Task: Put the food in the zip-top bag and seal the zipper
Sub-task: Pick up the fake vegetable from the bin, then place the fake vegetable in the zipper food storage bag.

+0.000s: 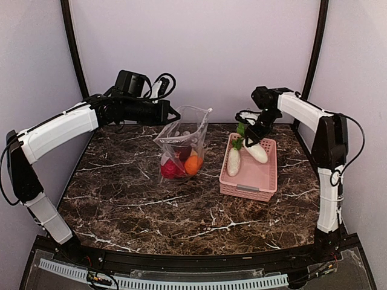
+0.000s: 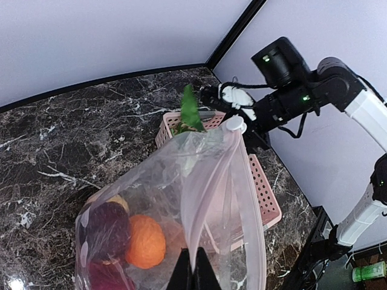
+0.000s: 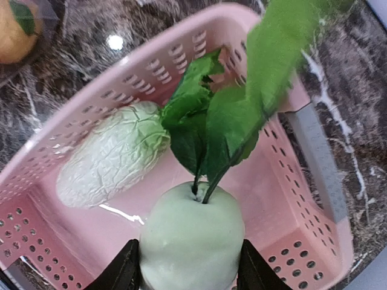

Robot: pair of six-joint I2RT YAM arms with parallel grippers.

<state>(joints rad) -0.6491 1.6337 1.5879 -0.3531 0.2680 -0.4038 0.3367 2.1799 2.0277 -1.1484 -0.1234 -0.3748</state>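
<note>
The clear zip-top bag (image 1: 183,140) stands with its mouth held open. My left gripper (image 2: 195,269) is shut on its rim, right at the zipper (image 2: 210,181) strip. Inside the bag lie an orange (image 2: 145,240), a dark red piece (image 2: 106,229) and a red fruit (image 1: 170,169). My right gripper (image 3: 188,273) is down in the pink basket (image 3: 305,232), its fingers (image 3: 124,272) pressed against both sides of a white radish (image 3: 191,232) with green leaves (image 3: 242,115). A pale cabbage piece (image 3: 112,158) lies beside it in the basket.
The pink basket (image 1: 266,178) sits just right of the bag, with a clear gap between them. Dark marble tabletop (image 1: 181,211) spreads in front of both. Lilac walls with black corner posts (image 1: 72,42) close off the back and sides.
</note>
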